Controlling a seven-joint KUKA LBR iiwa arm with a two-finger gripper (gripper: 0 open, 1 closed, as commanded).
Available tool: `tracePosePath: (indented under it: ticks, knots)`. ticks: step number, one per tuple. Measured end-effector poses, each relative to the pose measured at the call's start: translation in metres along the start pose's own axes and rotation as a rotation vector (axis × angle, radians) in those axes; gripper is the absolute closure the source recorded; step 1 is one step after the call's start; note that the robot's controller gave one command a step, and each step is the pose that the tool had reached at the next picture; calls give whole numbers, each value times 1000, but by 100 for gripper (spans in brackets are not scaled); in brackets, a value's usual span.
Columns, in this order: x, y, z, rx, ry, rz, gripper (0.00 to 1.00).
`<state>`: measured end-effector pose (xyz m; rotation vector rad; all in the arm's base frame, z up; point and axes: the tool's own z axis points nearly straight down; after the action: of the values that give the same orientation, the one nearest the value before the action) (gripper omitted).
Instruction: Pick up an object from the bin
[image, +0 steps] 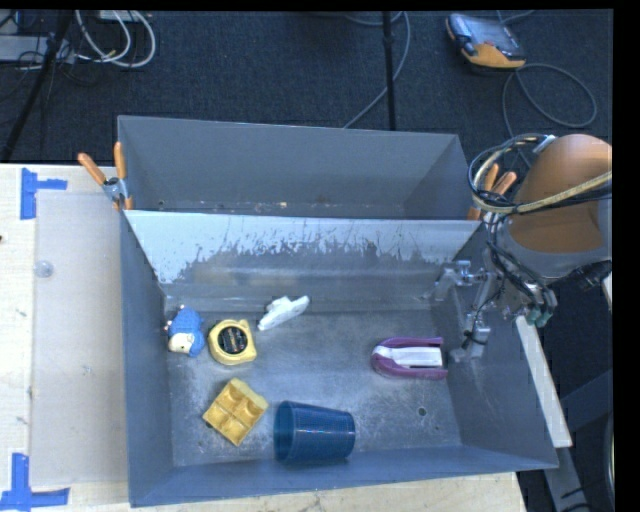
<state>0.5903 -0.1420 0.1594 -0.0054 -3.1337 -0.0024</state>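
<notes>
My gripper hangs low at the bin's right side, close to the right wall. Just left of it, lying on the floor, is a purple and white oblong thing; its right end is near the gripper's tip. I cannot make out whether they touch. A dark blue cup lies on its side near the front wall, left of and below the gripper.
On the left half of the bin lie a yellow studded block, a round yellow tape measure, a small blue and white toy and a white plastic piece. The arm with its orange cover stands over the right rim.
</notes>
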Motion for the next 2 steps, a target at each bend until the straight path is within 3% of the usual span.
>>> tracePosePath:
  ticks: [1,2]
  knots:
    - [-2,0,-5,1,-7,-3,0]
    - [-1,9,34,4,-13,-2,0]
